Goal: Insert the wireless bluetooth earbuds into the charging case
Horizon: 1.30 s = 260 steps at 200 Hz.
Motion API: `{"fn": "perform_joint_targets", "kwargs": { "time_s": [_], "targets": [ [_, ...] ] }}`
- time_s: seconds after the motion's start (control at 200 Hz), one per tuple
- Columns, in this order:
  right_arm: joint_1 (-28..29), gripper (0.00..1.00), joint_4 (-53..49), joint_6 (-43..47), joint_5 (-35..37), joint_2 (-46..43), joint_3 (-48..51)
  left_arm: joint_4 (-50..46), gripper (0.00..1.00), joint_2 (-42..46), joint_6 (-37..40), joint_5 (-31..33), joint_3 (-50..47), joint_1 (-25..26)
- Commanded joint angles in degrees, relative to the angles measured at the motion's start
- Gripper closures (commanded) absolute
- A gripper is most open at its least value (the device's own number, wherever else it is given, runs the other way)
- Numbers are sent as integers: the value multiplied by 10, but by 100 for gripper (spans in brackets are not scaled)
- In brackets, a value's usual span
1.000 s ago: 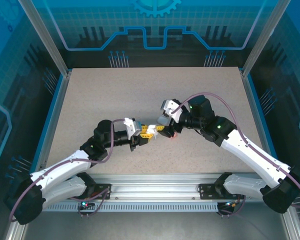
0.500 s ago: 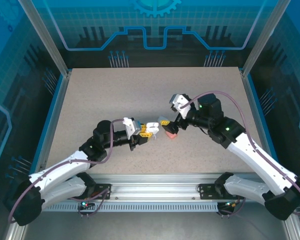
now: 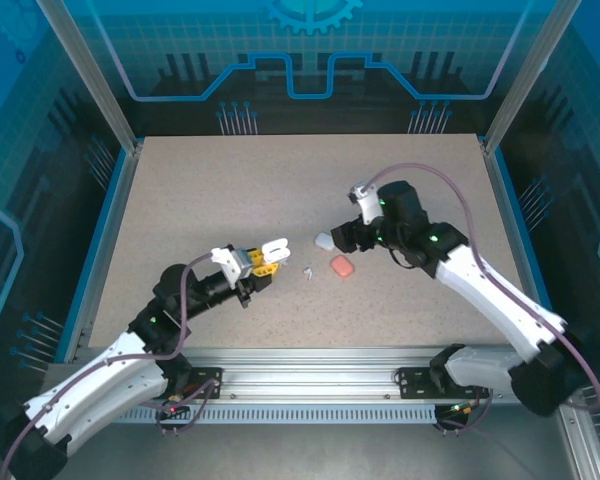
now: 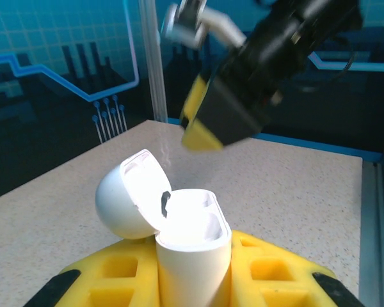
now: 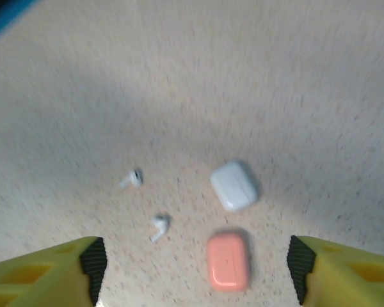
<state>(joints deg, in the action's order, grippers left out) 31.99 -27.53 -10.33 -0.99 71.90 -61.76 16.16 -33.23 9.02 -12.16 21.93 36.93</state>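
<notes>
My left gripper (image 3: 268,254) (image 4: 193,275) is shut on a white charging case (image 4: 191,256) (image 3: 277,245). The case stands upright between the yellow fingers (image 4: 275,268), and its lid (image 4: 125,201) is flipped open to the left. Two white earbuds (image 5: 132,178) (image 5: 159,227) lie loose on the table, seen from above as small specks (image 3: 308,270). My right gripper (image 5: 195,281) (image 3: 340,237) hovers open above them with nothing between its yellow fingers (image 5: 48,272). It also hangs blurred in the left wrist view (image 4: 227,105).
A closed white case (image 5: 233,185) (image 3: 323,241) and a closed salmon-pink case (image 5: 228,261) (image 3: 341,267) lie on the speckled table (image 3: 200,190) just right of the loose buds. Blue walls and aluminium posts (image 3: 115,110) ring the table.
The grippers were together at the table's middle. My left gripper has drawn back left with the open white case. My right gripper has moved away to the right, uncovering the cases and buds.
</notes>
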Motion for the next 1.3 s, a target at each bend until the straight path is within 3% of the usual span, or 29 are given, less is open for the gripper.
{"fn": "perform_joint_targets", "kwargs": {
  "time_s": [0.0, 0.15, 0.4, 0.785, 1.296],
  "targets": [
    [33, 32, -75, -48, -9, 70, -34, -32, 100, 28, 3, 33, -8, 4],
    [72, 44, -92, -63, 20, 153, -76, -54, 100, 44, 5, 34, -1, 4],
    [108, 50, -123, -98, 19, 280, -149, -62, 100, 49, 3, 31, 0, 4],
    [144, 51, -184, -103, 48, 427, -246, -71, 100, 57, 6, 33, 0, 4],
    [150, 51, -204, -108, 85, 489, -282, -69, 100, 62, 12, 33, 0, 4]
  ]
}}
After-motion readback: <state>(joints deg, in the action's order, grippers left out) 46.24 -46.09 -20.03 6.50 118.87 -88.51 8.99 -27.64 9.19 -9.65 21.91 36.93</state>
